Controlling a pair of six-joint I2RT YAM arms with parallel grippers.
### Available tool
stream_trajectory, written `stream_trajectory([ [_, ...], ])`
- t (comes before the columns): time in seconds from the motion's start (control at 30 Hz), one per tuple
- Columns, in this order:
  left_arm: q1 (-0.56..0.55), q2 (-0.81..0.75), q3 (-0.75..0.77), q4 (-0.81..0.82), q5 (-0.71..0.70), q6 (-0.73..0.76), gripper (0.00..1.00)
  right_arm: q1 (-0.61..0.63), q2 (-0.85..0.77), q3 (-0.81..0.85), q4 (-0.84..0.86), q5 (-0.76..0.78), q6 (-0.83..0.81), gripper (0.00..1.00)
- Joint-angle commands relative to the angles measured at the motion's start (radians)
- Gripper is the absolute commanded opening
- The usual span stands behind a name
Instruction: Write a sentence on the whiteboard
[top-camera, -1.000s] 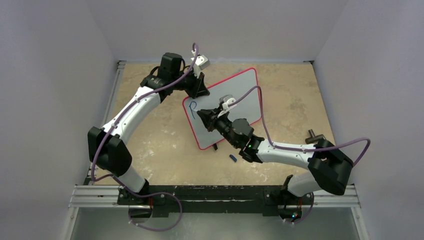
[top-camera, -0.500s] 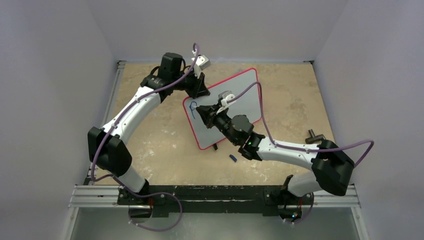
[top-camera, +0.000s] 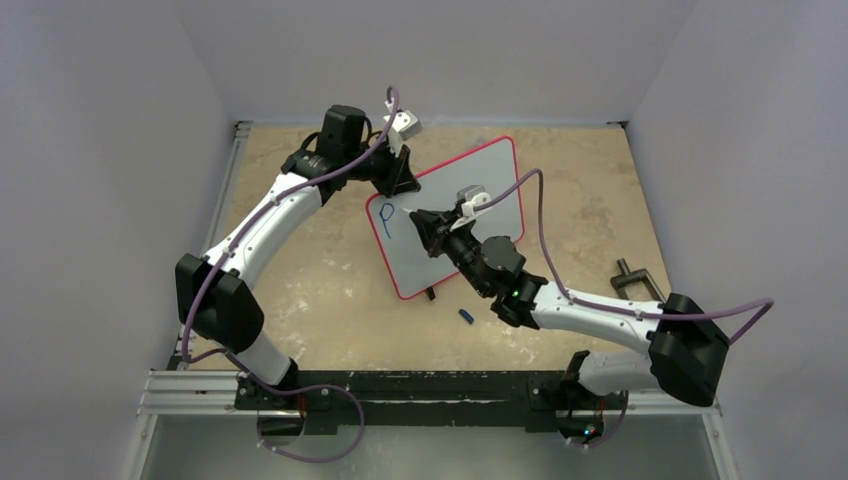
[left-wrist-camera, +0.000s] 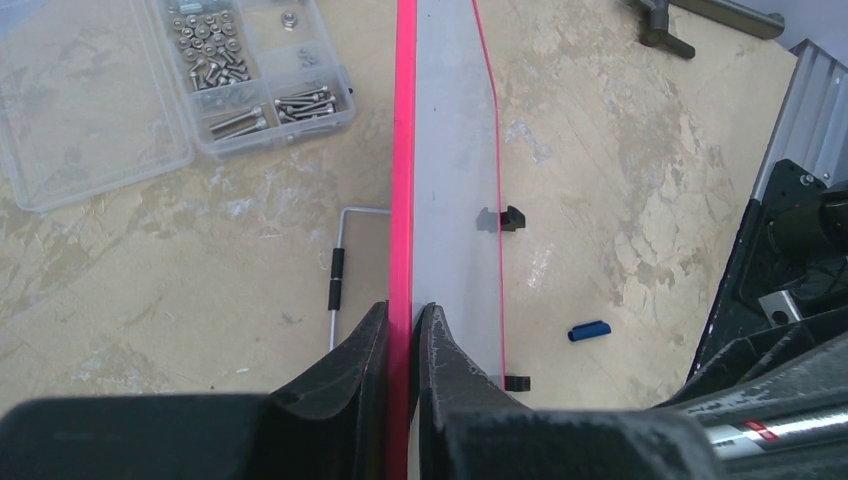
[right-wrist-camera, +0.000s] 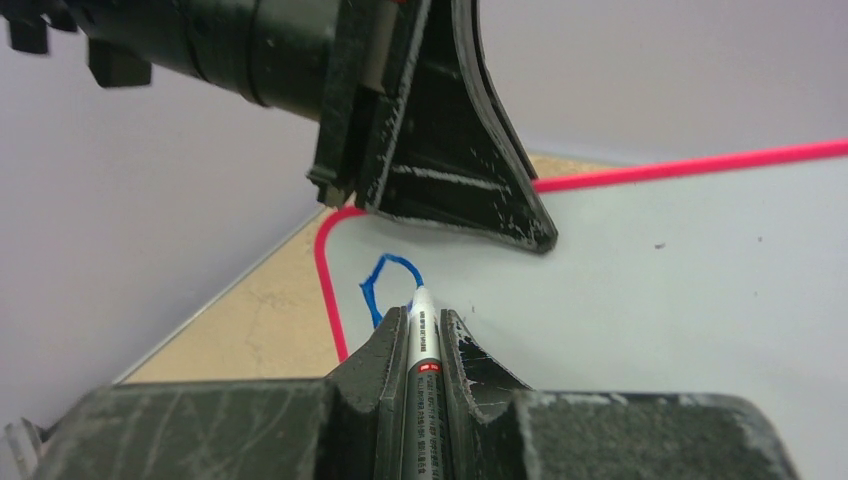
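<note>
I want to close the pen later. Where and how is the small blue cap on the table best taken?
Probably from straight above, pinching the small blue cap across its middle: it lies flat on its side on the table, apart from the whiteboard and its clip feet.

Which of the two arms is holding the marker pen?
The right fingers grip the white marker pen; the left fingers only clamp the red-framed whiteboard.

Beige marbled tabletop (top-camera: 330, 290), whiteboard (top-camera: 470, 165) propped on clip feet (left-wrist-camera: 511, 217). Blue cap (top-camera: 465, 316) near feet. Clear screw organizer (left-wrist-camera: 150, 90), hex key (left-wrist-camera: 337, 280) on opposite side. Black clamp (top-camera: 632, 277) well apart, rightward.
</note>
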Motion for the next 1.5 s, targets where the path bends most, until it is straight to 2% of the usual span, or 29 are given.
stream_trajectory([
  [0.0,-0.006,0.021,-0.012,-0.109,-0.144,0.106,0.0,-0.003,0.005,-0.027,0.041,0.044,-0.018,0.0],
  [0.97,-0.009,0.022,-0.008,-0.115,-0.141,0.109,0.0,-0.003,0.108,0.04,0.034,0.03,-0.038,0.0],
  [1.47,-0.011,0.03,-0.004,-0.119,-0.143,0.109,0.0,-0.003,0.102,-0.04,0.033,-0.017,0.008,0.0],
])
